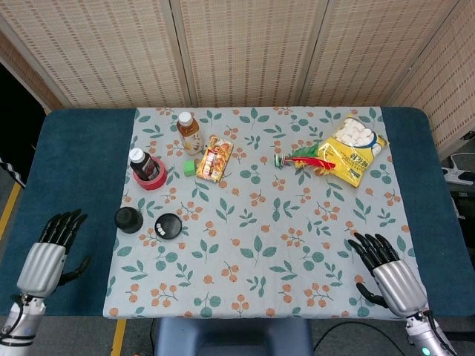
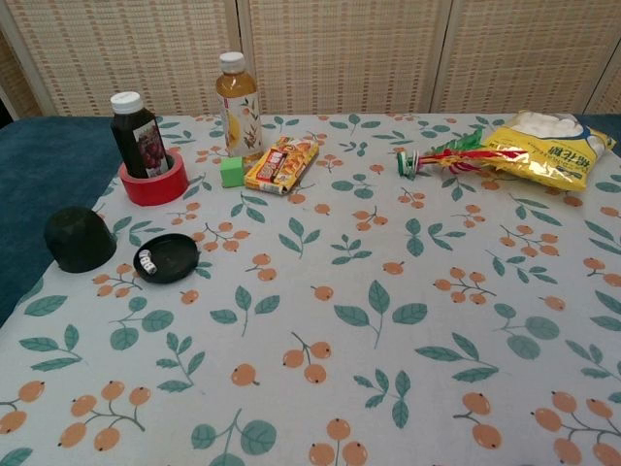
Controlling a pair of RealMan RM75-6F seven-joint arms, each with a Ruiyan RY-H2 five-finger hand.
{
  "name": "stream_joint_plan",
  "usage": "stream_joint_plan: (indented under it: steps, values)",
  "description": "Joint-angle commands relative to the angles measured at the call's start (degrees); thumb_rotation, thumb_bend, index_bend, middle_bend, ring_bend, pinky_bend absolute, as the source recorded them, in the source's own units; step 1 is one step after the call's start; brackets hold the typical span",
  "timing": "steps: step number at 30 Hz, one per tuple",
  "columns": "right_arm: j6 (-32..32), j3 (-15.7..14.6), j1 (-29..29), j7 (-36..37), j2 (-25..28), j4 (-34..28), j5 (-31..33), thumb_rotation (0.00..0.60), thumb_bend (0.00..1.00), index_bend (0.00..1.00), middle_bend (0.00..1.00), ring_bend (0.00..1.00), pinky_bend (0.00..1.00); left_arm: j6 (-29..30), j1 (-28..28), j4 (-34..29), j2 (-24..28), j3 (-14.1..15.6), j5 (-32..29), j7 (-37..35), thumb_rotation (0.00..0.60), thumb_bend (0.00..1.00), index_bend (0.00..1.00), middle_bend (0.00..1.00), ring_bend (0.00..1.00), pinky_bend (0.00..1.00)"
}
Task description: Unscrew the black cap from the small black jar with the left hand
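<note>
Near the left edge of the flowery cloth (image 1: 260,222) sits the small black jar (image 1: 128,219), and the black cap (image 1: 168,225) lies flat just beside it, off the jar. Behind them a dark bottle (image 2: 134,133) stands inside a red tape ring (image 2: 155,183). The left hand (image 1: 46,259) hovers above the blue worktop (image 1: 74,170), well apart from the jar, fingers spread and holding nothing. The right hand (image 1: 390,278) hovers over the front right corner, fingers spread too, holding nothing.
</note>
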Motion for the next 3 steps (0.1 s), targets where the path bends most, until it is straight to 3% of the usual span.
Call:
stream_joint_plan:
  steps: [1,3]
  values:
    - [0.52,0.33,-0.31,-1.03,-0.61,0.19,0.13,0.600,0.19,0.00,0.00,0.00,0.00,-1.25,2.48,1.90,-0.12,1.89,0.58,-1.72,0.600,0.36,0.00,0.00,0.00,0.04]
    - [0.76,0.34,-0.42,-1.19,-0.71,0.13,0.03,0.600,0.19,0.00,0.00,0.00,0.00,-1.96,2.58,1.49,0.42,1.60,0.38,-2.01,0.600,0.36,0.00,0.00,0.00,0.03]
